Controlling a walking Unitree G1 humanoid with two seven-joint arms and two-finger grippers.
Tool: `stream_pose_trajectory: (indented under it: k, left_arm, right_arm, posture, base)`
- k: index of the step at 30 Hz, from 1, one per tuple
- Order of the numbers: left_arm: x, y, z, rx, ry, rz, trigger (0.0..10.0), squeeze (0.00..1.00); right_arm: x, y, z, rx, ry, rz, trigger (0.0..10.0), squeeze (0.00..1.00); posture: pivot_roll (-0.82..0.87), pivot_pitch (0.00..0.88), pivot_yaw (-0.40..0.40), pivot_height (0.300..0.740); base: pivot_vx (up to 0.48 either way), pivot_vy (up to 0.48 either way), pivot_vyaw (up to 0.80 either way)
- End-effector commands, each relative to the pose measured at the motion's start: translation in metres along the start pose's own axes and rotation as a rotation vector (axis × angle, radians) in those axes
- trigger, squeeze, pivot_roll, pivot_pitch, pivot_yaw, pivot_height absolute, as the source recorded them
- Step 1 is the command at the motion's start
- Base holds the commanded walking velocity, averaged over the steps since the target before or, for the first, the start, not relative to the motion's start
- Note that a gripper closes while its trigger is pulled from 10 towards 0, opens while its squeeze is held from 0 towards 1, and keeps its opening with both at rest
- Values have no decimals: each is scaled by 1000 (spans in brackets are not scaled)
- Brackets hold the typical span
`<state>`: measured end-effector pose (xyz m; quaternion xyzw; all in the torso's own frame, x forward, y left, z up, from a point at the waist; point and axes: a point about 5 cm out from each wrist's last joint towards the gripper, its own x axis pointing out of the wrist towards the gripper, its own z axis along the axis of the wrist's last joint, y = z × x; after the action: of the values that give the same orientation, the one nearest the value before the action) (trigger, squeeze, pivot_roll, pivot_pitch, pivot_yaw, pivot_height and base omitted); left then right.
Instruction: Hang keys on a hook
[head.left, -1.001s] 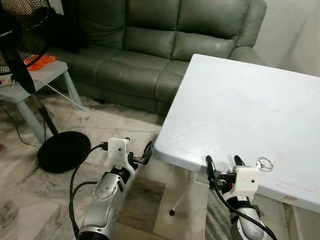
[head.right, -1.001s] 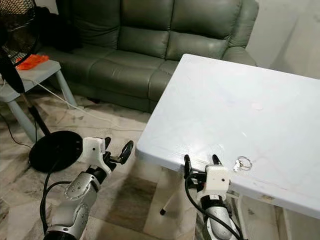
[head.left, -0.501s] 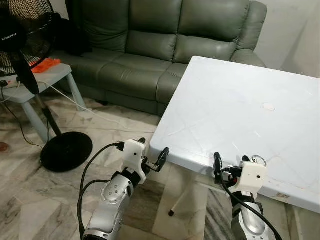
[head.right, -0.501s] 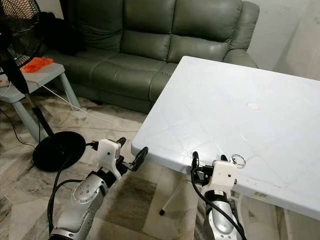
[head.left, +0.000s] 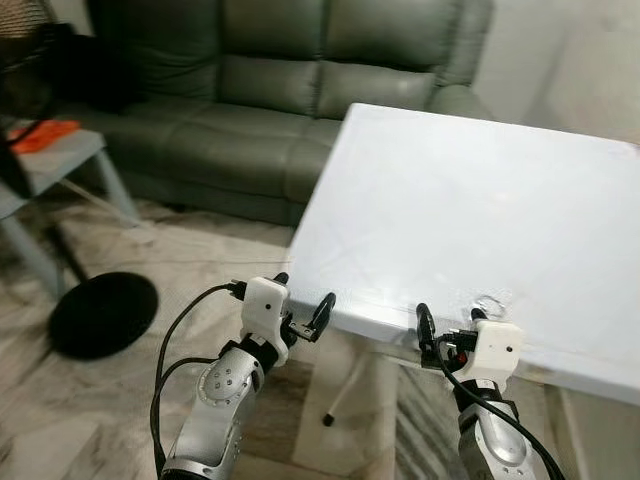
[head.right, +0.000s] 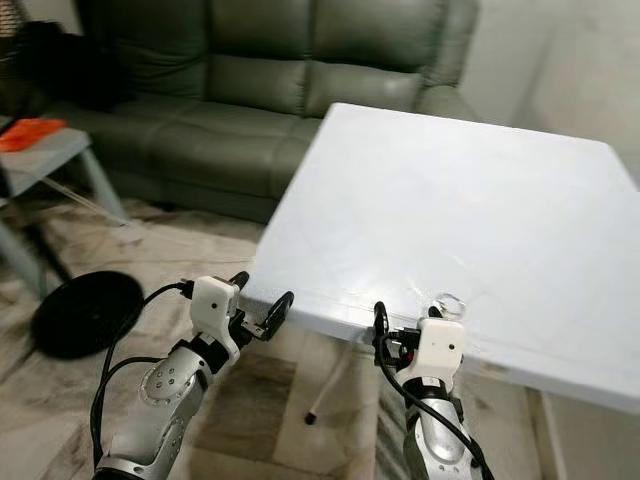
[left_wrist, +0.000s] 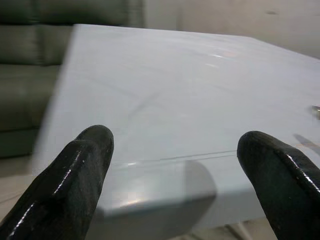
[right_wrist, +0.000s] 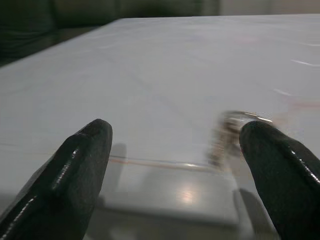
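Showing white on the table (head.left: 480, 190), grey-green on the sofa (head.left: 270, 90), black on gripper fingers (left_wrist: 75, 170), orange on a far item (head.right: 30, 133).

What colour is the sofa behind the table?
The sofa is dark grey-green leather, clearest in the right eye view.

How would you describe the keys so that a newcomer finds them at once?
Start at the big white table in front of the green sofa. Go to its near edge, just beyond the open right claw. The keys lie there: a small metal ring, glinting on the table's white top.
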<state>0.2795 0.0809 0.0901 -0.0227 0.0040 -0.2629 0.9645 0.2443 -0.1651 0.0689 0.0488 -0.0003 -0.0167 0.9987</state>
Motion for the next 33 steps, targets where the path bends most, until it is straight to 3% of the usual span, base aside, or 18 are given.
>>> stream_pose_trajectory:
  k: [1,4,8,21,33]
  left_arm:
    - [0,-2,5,13,-25,-17,10000,0]
    - [-1,-4,7,7,-45,-29,10000,0]
    - [0,-4,8,-62,-42,6,10000,0]
    - [2,-5,5,-33,-13,20,10000,0]
    - [1,-17,8,-7,-9,-76,10000,0]
  right_arm:
    - [-1,-1,3,6,-2,3,10000,0]
    - [-1,-1,2,10,-1,3,10000,0]
    - [-2,-1,3,7,-2,3,10000,0]
    - [-4,-1,5,12,-19,11,10000,0]
    - [4,1,13,8,-23,18,10000,0]
  posture:
    - [-39,27,-47,714]
    - [-41,33,-47,714]
    - [-43,37,-48,714]
    - [-44,47,-51,714]
    - [-43,53,-51,714]
  base:
    - [0,-296,-756]
    - [0,-419,-756]
    - [0,-120,-756]
    - [0,0,-34]
    - [0,0,0]
